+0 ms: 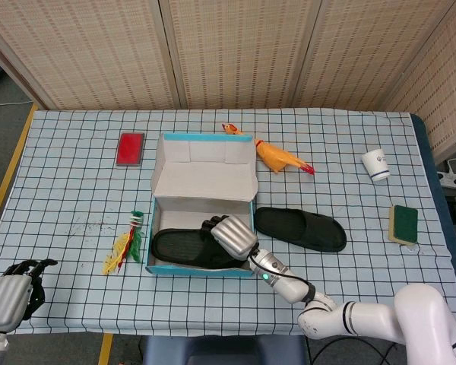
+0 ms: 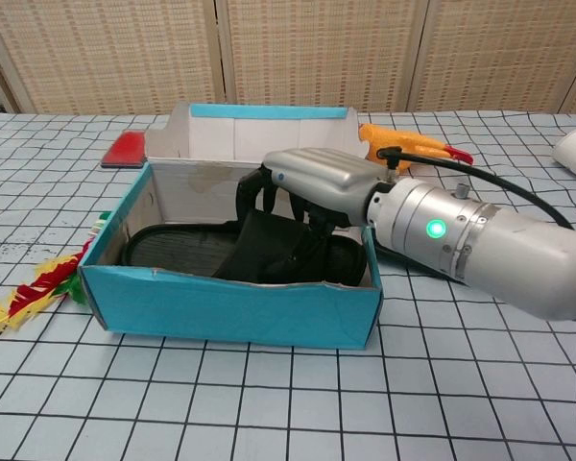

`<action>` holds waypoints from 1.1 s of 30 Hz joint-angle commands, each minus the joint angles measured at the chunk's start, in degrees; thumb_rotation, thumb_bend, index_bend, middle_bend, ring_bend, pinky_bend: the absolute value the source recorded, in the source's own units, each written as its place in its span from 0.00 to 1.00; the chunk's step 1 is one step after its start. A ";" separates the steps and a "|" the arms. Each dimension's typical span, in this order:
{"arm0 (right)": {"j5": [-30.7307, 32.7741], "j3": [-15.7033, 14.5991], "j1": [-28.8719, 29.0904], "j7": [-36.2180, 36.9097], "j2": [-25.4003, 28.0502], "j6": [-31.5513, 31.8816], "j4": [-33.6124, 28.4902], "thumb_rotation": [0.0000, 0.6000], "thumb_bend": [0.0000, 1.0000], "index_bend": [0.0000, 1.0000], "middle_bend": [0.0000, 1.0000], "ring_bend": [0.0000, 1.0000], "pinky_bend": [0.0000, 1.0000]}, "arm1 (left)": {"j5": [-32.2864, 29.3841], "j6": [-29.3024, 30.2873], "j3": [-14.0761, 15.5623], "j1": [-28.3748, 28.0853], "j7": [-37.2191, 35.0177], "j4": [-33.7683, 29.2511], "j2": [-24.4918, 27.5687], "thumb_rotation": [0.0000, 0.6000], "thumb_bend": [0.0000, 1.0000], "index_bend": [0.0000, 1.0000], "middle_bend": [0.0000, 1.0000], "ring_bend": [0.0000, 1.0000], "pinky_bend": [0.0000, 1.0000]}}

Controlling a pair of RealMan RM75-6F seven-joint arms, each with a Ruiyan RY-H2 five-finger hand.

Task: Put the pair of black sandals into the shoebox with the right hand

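One black sandal [image 2: 245,252] lies inside the shoebox [image 2: 230,307], your right hand [image 2: 312,187] gripping its strap. The second sandal [image 1: 300,228] lies on the table just right of the box. Your left hand [image 1: 11,293] rests apart, fingers curled, holding nothing.

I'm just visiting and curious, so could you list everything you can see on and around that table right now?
shoebox: one, teal with white lid, centre.
sandal in box: one, black.
sandal on table: one, black, right of box.
rubber chicken: one, orange-yellow, behind box.
red flat item: one, far left.
feather toy: one, red, yellow, green, left of box.
cup: one, white, far right.
sponge: one, green-yellow, right edge.
right hand: silver, holding the boxed sandal's strap.
left hand: silver, bottom left corner, fingers curled.
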 commanded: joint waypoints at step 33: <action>7.89 -5.80 -12.85 -13.83 22.92 9.00 -19.55 1.00 0.11 0.08 0.12 0.00 0.29 | -0.38 -0.66 0.12 -0.20 0.61 -0.10 -0.21 1.00 0.42 0.28 0.23 0.25 0.32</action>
